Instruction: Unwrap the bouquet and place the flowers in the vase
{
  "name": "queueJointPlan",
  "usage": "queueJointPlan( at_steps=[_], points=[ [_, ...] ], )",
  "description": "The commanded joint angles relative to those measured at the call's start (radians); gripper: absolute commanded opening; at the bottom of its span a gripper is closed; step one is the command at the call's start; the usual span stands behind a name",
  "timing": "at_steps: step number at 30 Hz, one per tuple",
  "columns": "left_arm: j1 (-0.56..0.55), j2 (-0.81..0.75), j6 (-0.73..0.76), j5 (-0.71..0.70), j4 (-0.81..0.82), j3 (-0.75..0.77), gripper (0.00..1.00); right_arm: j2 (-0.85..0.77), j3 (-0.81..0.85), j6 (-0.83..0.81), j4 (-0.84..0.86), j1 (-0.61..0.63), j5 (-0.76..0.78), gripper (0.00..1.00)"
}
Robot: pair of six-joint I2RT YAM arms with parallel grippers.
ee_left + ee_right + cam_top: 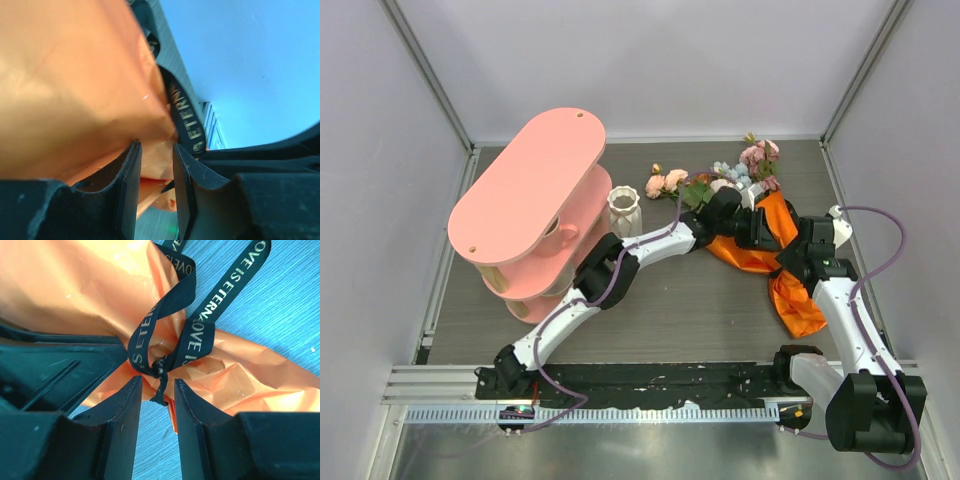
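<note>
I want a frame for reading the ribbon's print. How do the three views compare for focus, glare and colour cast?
Right wrist: ribbon sharp, its lettering legible, mild glare on the bouquet paper at the top. Left wrist: the paper is too close and blurred, few ribbon letters readable, background tinted blue. Top external: even light, soft shadows, ribbon too small to read.

My grey counter (700,310) carries the bouquet (798,305), lying where my left jaws and right jaws meet, its flowers (670,182) spread beyond them. Left of my left jaws stands the vase (625,212), then the pink shelf (535,190).
</note>
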Motion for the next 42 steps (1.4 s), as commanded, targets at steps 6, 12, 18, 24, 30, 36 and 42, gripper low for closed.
queueJointPlan(
  at_steps=[6, 12, 18, 24, 30, 36, 42],
  points=[
    [-0.001, 0.066, -0.018, -0.023, 0.039, 0.024, 0.32, 0.057, -0.020, -0.044, 0.111, -0.003, -0.031, 0.27],
    [0.006, 0.031, -0.002, -0.046, 0.038, -0.049, 0.31, 0.100, 0.006, -0.059, 0.063, -0.003, 0.094, 0.38],
    [0.012, 0.012, 0.042, -0.059, -0.005, -0.057, 0.31, 0.043, 0.017, -0.022, 0.066, -0.032, 0.118, 0.48],
    [0.019, 0.006, 0.068, -0.063, -0.042, -0.071, 0.32, 0.027, 0.029, 0.007, 0.077, -0.149, -0.006, 0.38],
    [0.021, 0.015, 0.061, -0.051, -0.031, -0.069, 0.32, 0.036, 0.006, -0.013, 0.114, -0.305, -0.175, 0.40],
    [0.021, 0.011, 0.048, -0.045, 0.002, -0.094, 0.32, 0.036, -0.029, -0.045, 0.164, -0.304, -0.230, 0.43],
    [0.021, -0.002, 0.050, -0.049, 0.013, -0.117, 0.32, 0.111, -0.022, -0.047, 0.189, -0.304, -0.247, 0.41]
  ],
)
